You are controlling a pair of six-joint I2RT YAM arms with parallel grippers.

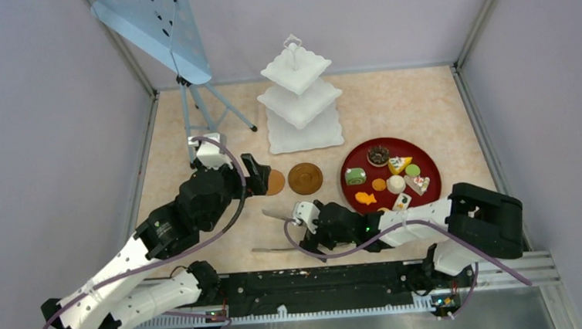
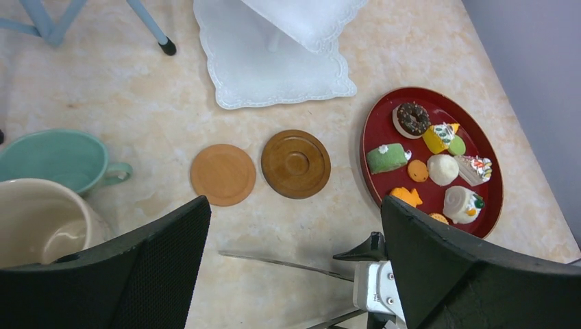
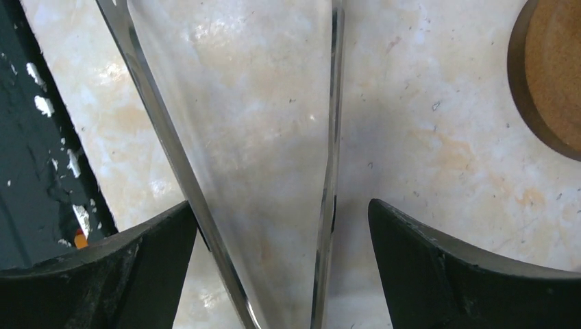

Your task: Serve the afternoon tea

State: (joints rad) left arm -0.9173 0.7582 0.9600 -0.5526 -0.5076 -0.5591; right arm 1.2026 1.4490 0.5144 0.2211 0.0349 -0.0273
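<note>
The toy sweets lie on a dark-red round tray (image 1: 427,163): orange fish (image 1: 365,198), orange disc (image 1: 379,184), green round (image 1: 413,170), yellow wedge (image 1: 398,164), chocolate doughnut (image 1: 378,155). The left wrist view shows the fish (image 2: 407,197), the doughnut (image 2: 412,118), a teal cup (image 2: 51,159) and a cream mug (image 2: 38,223) at its left edge; both are hidden under my left arm in the top view. My left gripper (image 1: 254,175) is open and empty above the table (image 2: 294,267). My right gripper (image 1: 298,224) is open, its fingers either side of the metal tongs (image 3: 329,137), which lie on the table.
A white three-tier stand (image 1: 299,102) is at the back centre. A light wooden coaster (image 2: 223,174) and a dark one (image 2: 295,164) lie between the cups and the tray. A blue tripod stand (image 1: 191,102) is at the back left. Grey walls enclose the table.
</note>
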